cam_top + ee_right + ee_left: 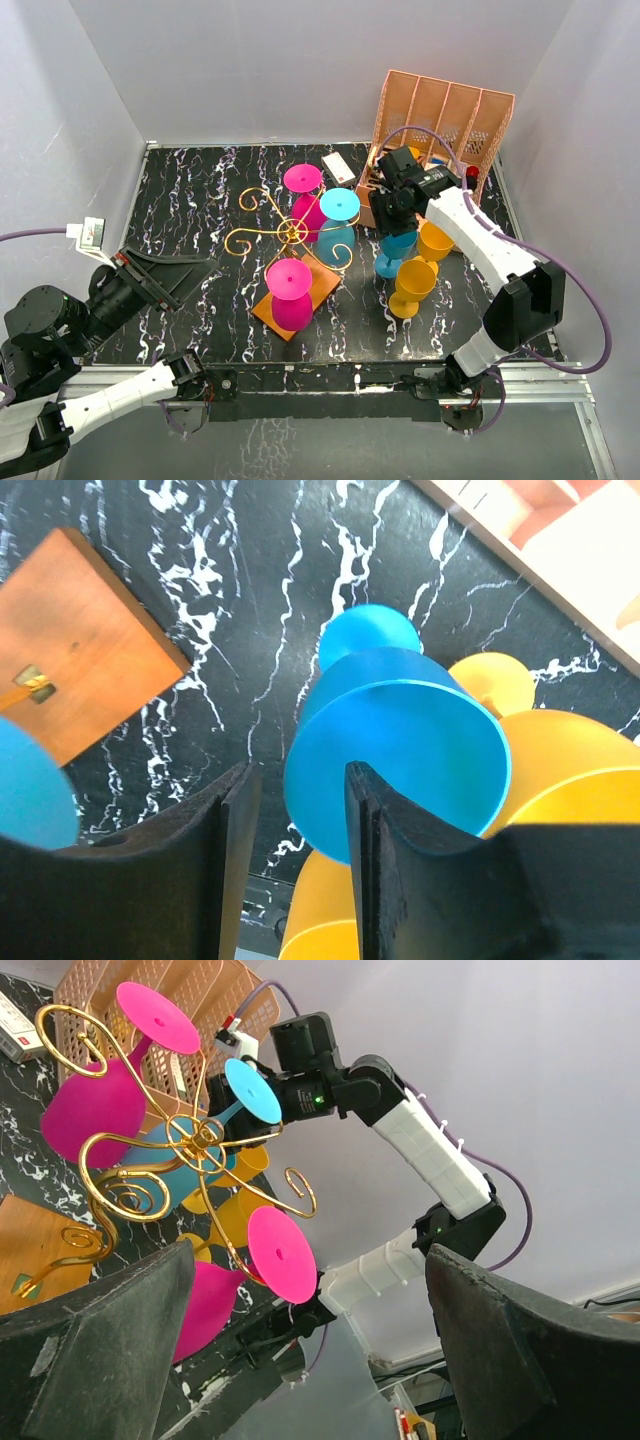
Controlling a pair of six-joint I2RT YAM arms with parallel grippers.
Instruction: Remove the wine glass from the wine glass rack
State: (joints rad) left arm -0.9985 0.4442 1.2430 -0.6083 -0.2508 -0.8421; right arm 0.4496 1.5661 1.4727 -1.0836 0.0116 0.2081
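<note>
blue wine glass (400, 750) upright, stem vertical, at 3 o'clock of the gold wine glass rack (290, 235); my right gripper (302, 810) hangs parted above, left gripper (310, 1260) spread wide.

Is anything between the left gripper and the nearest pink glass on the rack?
Nothing visible. Only open air lies between the open left gripper and that pink glass.

Shiny metal wine glass rack (291, 233)
</note>
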